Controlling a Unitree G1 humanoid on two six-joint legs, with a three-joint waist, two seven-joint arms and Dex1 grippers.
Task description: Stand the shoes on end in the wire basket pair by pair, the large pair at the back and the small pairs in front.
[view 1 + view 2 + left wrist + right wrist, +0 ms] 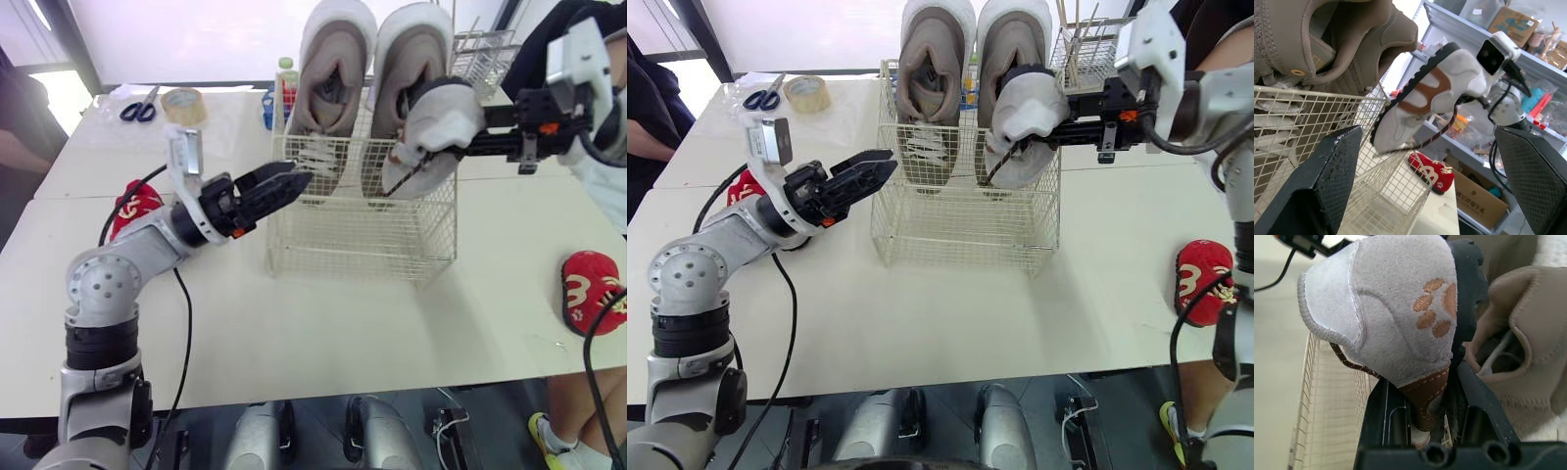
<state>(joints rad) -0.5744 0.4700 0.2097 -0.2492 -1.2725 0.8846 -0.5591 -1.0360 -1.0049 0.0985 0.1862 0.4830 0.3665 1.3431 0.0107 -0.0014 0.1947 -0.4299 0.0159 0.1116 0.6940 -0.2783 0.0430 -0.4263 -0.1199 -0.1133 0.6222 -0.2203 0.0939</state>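
A wire basket (362,240) stands mid-table. Two large beige shoes (338,69) stand on end against its back wall. My right gripper (468,132) is shut on a small grey shoe (439,122) with a brown paw print (1432,303), holding it toe-down over the basket's right front, its sole towards the large shoes. My left gripper (294,181) is open and holds nothing, its tips at the basket's left wall near the rim. One small red shoe (132,204) lies on the table behind my left arm, another red shoe (591,287) near the right edge.
At the back left of the table lie scissors (140,106) and a tape roll (184,104). A bottle (285,73) stands behind the basket, and a second wire rack (482,49) is at the back right. A person (20,147) sits at the far left.
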